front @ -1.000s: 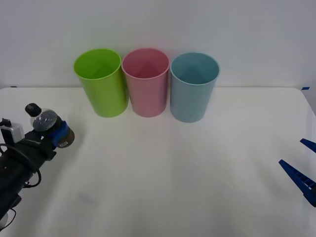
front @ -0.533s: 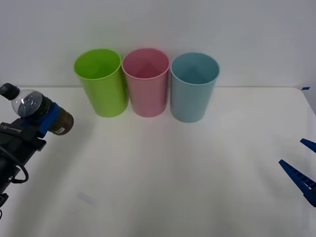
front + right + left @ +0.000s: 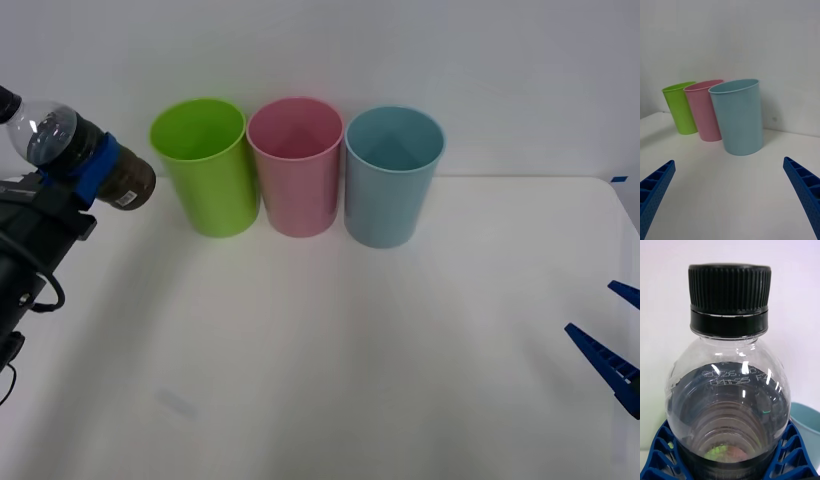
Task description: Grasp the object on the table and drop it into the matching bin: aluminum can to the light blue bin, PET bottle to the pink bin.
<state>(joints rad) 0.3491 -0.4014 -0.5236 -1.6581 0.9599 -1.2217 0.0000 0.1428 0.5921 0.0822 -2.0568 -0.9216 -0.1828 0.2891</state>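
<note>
My left gripper (image 3: 92,168) is shut on the PET bottle (image 3: 75,152), a small clear bottle with a black cap and dark label. It hangs tilted in the air at the far left, left of the lime green bin and above the table (image 3: 330,350). In the left wrist view the bottle (image 3: 728,390) sits between the blue fingers (image 3: 664,453), cap up. The pink bin (image 3: 296,165) stands in the middle of the row, the light blue bin (image 3: 392,175) to its right. My right gripper (image 3: 610,345) rests open at the table's right edge; its own view shows the pink bin (image 3: 705,110) and light blue bin (image 3: 739,116).
A lime green bin (image 3: 205,165) stands leftmost in the row, closest to the held bottle. All three bins line up along the back wall. White tabletop stretches in front of them.
My left gripper has lifted the bottle up and slightly back, from well above the tabletop to higher than the bin rims. The right arm has not moved.
</note>
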